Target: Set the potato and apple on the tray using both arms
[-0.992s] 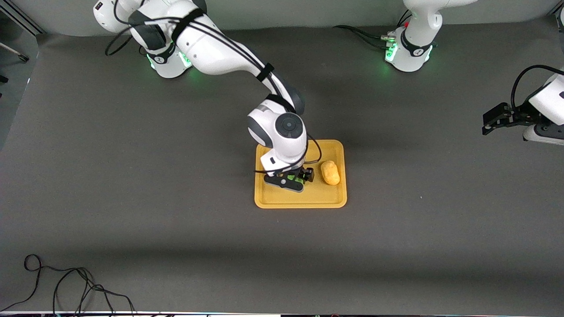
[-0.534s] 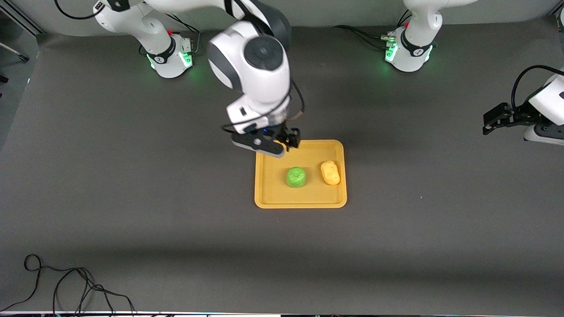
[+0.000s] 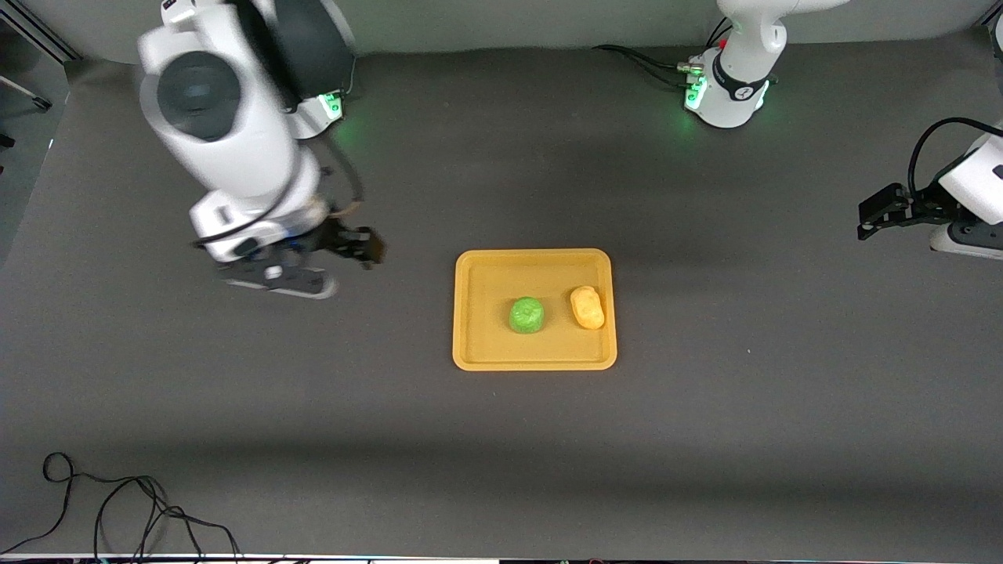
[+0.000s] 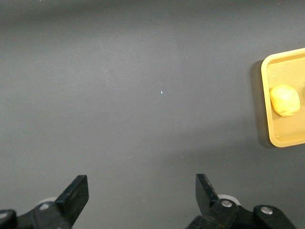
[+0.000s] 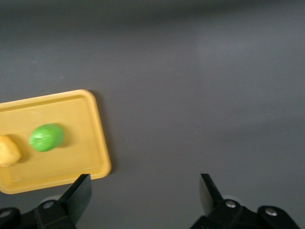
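Both items sit on the tray (image 3: pixel 535 356): apple (image 3: pixel 526 315) near the middle, potato (image 3: pixel 587 307) just beside it toward the left arm's end, close to the rim there. The two look apart, not touching. Task reads as done by how things lie.

Right gripper (image 3: pixel 333 258) is up over bare surface (image 3: pixel 501 470) at the right arm's end, well apart from the tray. Right wrist view shows its fingers (image 5: pixel 78 193) spread wide, nothing between them. Left gripper (image 3: pixel 878 215) is over the surface at the left arm's end, also well apart from the tray; left wrist view shows its fingers (image 4: pixel 76 195) parted and empty. That arm waits.

Risks from here, judged only:
- Little can go wrong with the objects themselves; both rest flat and the rim should stop a slow roll.
- Apple is roundish, so a knock to the surface or tray could set it rolling into the potato or against the rim.
- Potato lies near the rim at the left arm's end; a bump to the tray there could tip it over the low edge.
- Right arm is blurred in the front view, so it seems to be moving fast; a wide swing low over the surface could clip the tray corner or snag its own cable.
- Any re-approach by either arm with the gripper apart could nudge an item off.
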